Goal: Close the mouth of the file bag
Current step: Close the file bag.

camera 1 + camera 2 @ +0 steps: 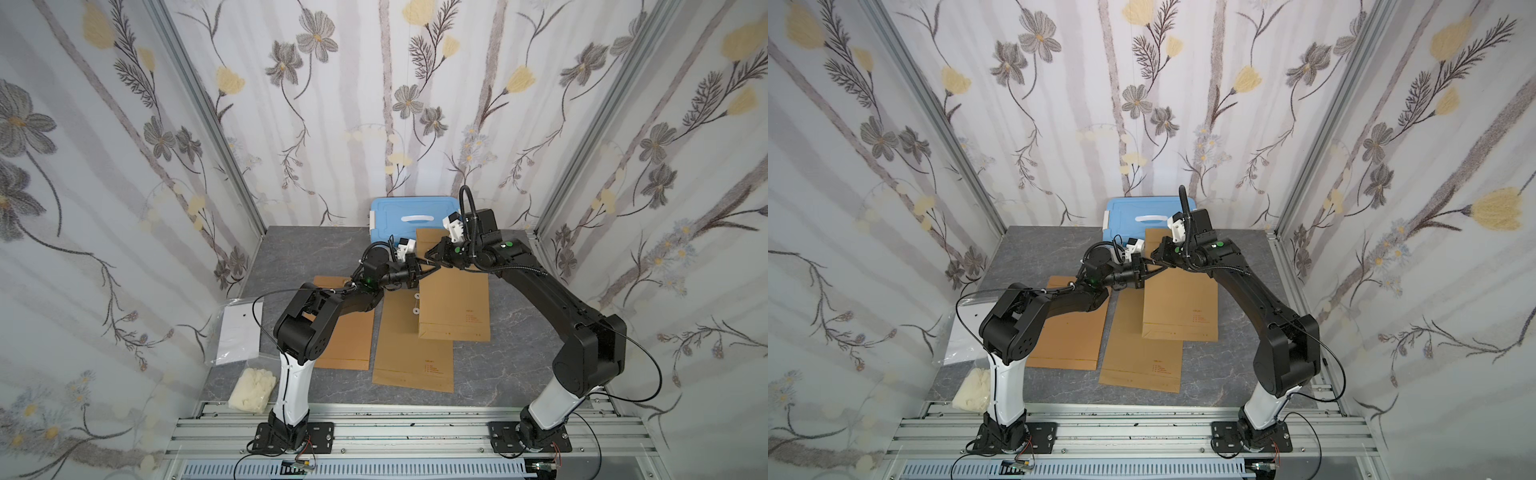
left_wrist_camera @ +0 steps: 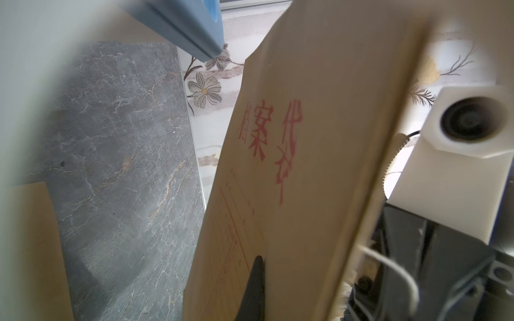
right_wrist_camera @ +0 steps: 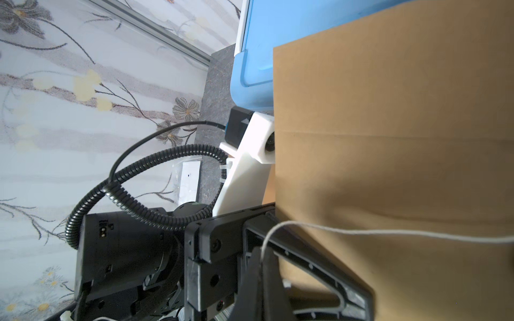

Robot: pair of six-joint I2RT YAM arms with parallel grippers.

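The file bag [image 1: 455, 299] is held up over the grey table [image 1: 311, 249], at about 3 o'clock from the table's middle in both top views. Its far end with the flap is raised and leans toward the blue box [image 1: 409, 220], which stands at 11 o'clock from it. Both grippers meet at the bag's edge at 10 o'clock. The left gripper [image 1: 423, 270] has its jaws pressed together on that edge. In the left wrist view I see one dark fingertip [image 2: 254, 280] flat on the face with the red print; the other finger is behind the paper. The right gripper [image 1: 431, 254], just beside it, is closed and pinches the white string [image 3: 389, 232], which runs across the brown paper to its tip.

The near end of the bag overlaps a second brown bag [image 1: 415, 361] at 7 o'clock. A third brown bag [image 1: 349, 336] lies at 8 o'clock, partly under the left arm. Well apart, at the table's 9 o'clock edge, there are a clear plastic sleeve [image 1: 239, 328] and a white lump [image 1: 252, 388].
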